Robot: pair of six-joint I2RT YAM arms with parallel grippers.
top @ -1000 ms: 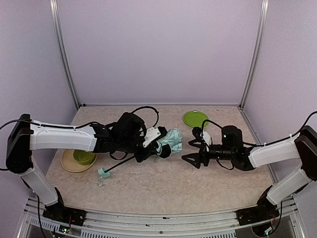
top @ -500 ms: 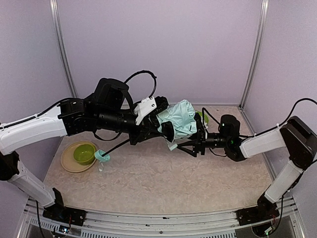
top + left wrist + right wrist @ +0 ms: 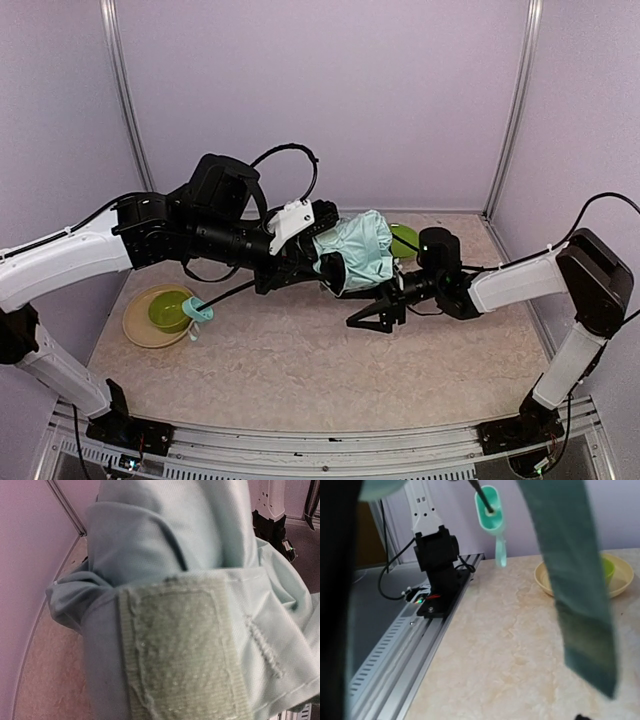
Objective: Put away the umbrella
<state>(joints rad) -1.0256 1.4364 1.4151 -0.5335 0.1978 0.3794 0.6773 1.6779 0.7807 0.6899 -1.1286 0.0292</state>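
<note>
The umbrella hangs above the table as a bunched pale mint bundle. Its thin black shaft slants down left to the small mint handle. My left gripper is shut on the bundle, its fingers buried in cloth. In the left wrist view the umbrella fabric and its fuzzy closure tab fill the frame. My right gripper stands open just below the bundle, holding nothing. The right wrist view shows the handle in the air and a mint strap hanging close to the lens.
A green bowl sits in a tan plate at the left, just under the handle. A green plate lies behind the right wrist. The left arm's base and the metal front rail show in the right wrist view.
The left arm has lifted the umbrella off the table. The right gripper came in under the bundle, rising a little and moving left, still open.
</note>
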